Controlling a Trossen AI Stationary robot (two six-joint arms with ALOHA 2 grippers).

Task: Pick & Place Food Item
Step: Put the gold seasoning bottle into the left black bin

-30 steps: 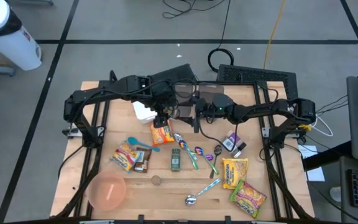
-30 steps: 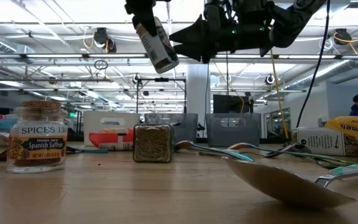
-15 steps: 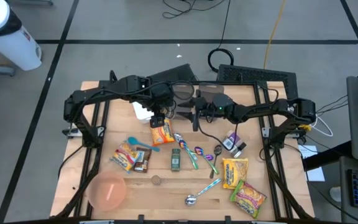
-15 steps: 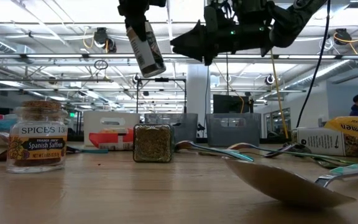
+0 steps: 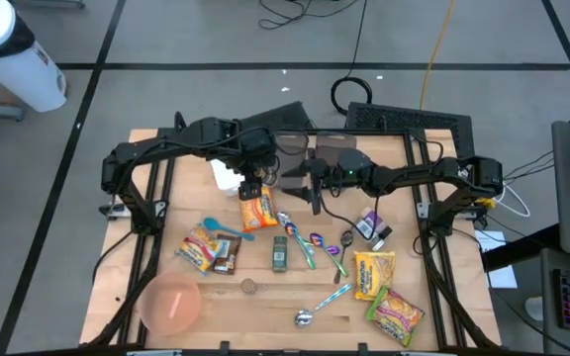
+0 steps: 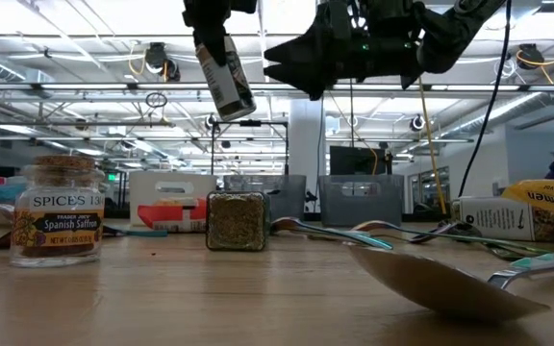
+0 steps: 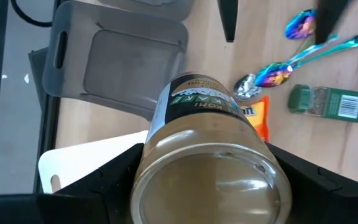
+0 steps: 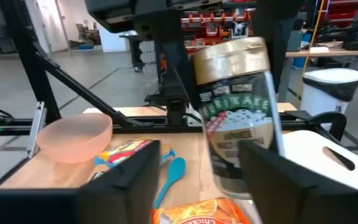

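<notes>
left pincer (image 6: 221, 43) grasping jar (image 6: 224, 69), still holding it up above orange packet (image 5: 257, 210). right pincer (image 6: 282, 60) just beside jar, spread, released. looks like mid-air handover, not completed.

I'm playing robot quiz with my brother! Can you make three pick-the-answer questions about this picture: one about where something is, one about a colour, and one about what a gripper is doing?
1. Where is the pink bowl?
A. near corner of the table, on the left arm's side
B. on the white cutting board
C. beside the right arm's base

2. What colour is the lid of the jar?
A. red
B. gold
C. blue

3. What is the left gripper doing?
A. lying on the table
B. holding the jar in the air
C. hanging open with nothing in it

Answers: 1 A, the high view shows it in that corner. 2 B, the right wrist view shows a gold cap. 3 B, the low view shows the jar lifted high above the table.
</notes>
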